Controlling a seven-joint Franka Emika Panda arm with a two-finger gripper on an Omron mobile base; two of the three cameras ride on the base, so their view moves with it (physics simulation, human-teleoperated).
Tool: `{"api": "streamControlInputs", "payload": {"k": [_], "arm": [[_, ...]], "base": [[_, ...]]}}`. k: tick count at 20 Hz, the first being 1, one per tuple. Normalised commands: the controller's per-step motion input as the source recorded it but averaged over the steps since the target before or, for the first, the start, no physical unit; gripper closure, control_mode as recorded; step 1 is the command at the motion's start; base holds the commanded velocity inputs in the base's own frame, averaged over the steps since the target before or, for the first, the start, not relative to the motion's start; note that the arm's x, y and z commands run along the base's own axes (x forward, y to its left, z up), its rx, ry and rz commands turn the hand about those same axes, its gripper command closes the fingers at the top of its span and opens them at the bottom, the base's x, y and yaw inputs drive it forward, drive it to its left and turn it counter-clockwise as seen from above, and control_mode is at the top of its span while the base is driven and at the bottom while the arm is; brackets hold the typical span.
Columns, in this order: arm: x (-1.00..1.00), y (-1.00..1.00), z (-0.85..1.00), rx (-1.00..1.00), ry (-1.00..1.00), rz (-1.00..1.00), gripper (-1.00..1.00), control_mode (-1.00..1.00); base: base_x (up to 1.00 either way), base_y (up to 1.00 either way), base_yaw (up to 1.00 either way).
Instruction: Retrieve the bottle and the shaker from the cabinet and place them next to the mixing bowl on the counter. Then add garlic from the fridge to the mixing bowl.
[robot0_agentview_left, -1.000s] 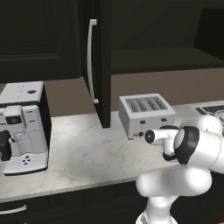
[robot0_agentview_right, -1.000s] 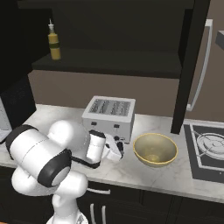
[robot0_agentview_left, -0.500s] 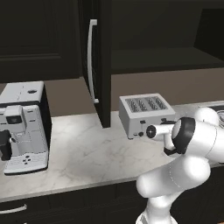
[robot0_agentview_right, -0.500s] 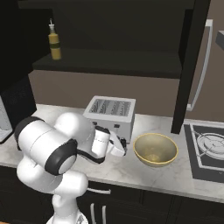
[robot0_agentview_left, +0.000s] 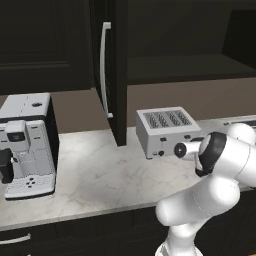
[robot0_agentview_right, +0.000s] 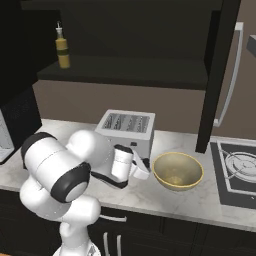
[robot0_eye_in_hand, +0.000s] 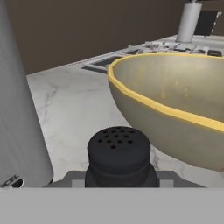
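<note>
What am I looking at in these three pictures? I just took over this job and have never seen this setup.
It is a white robot arm in a simulated kitchen. Two pictures come from cameras on its base, behind it to the left and right; the third looks out from its hand.

On the marble counter stand a coffee machine, a toaster and the mixing bowl. The bottle is on the open cabinet's shelf.

The gripper is low beside the bowl, shut on the black shaker, whose perforated top shows close up in the hand view, with the bowl's yellow rim just beyond.
</note>
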Motion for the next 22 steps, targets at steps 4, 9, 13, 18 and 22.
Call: {"api": "streamControlInputs", "payload": {"k": [4, 9, 13, 18, 22], "arm": [[0.00, -0.01, 0.00, 0.00, 0.00, 0.00, -1.00, -1.00], [0.00, 0.00, 0.00, 0.00, 0.00, 0.00, -1.00, -1.00], [-0.03, 0.01, 0.00, 0.00, 0.00, 0.00, -1.00, -1.00], [-0.13, 0.16, 0.24, 0.00, 0.00, 0.00, -1.00, -1.00], [-0.06, 0.19, 0.57, 0.00, 0.00, 0.00, -1.00, -1.00]], "base": [[0.00, 0.00, 0.00], [0.00, 0.00, 0.00], [0.00, 0.00, 0.00], [0.00, 0.00, 0.00], [0.00, 0.00, 0.00]]}}
